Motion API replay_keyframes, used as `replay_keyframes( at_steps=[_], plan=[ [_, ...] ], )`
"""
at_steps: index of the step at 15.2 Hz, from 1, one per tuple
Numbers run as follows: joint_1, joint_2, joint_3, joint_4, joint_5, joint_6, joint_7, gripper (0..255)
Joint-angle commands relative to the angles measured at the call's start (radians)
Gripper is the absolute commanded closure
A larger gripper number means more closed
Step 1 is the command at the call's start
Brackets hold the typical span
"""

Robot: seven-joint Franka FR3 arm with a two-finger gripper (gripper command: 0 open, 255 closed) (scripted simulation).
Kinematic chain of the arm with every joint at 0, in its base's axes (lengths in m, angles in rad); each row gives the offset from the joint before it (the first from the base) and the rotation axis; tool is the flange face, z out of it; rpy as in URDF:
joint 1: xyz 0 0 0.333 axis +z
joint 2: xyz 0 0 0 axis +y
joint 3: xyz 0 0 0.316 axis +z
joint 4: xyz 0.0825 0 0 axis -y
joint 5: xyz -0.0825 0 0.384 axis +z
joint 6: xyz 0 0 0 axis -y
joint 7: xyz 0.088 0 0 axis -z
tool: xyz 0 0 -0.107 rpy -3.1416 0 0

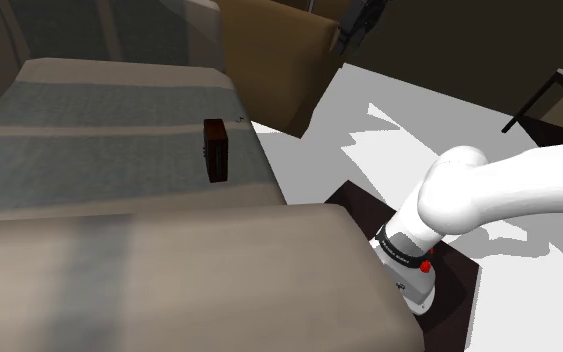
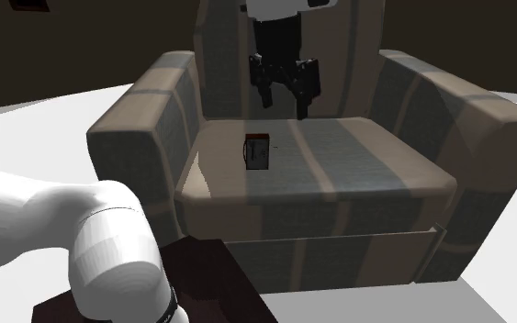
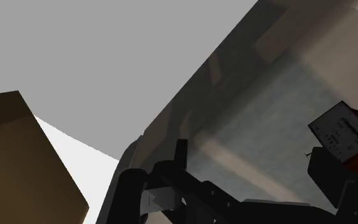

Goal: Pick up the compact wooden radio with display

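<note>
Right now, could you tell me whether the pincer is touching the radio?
Apart. The second exterior view shows the pincer above the radio, armchair upholstery visible between.

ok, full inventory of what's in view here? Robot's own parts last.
radio: 1, dark brown with a grey face, standing on the armchair's seat cushion
armchair: 1, beige and grey stripes, in front of the stand
boxy furniture: 1, brown, beyond the armchair near the shoulder view's top
thin-legged frame: 1, dark, shoulder view's upper right, too little showing to name it
floor: white, around the armchair
stand: 1, dark, under the arm's base
arm: 1, white, reaching over the armchair
gripper: 1, black, fingers apart, above the seat and higher than the radio, holding nothing
</note>
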Motion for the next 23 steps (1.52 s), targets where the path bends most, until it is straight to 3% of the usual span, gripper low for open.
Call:
replay_keyframes(
  at_steps=[1, 12, 23],
  plan=[
    [0.000, 0.000, 0.000, 0.000, 0.000, 0.000, 0.000, 0],
    [0.051, 0.208, 0.224, -0.004, 0.082, 0.119, 0.251, 0],
    [0.082, 0.543, 0.426, 0.130, 0.080, 0.222, 0.513, 0]
  ],
)
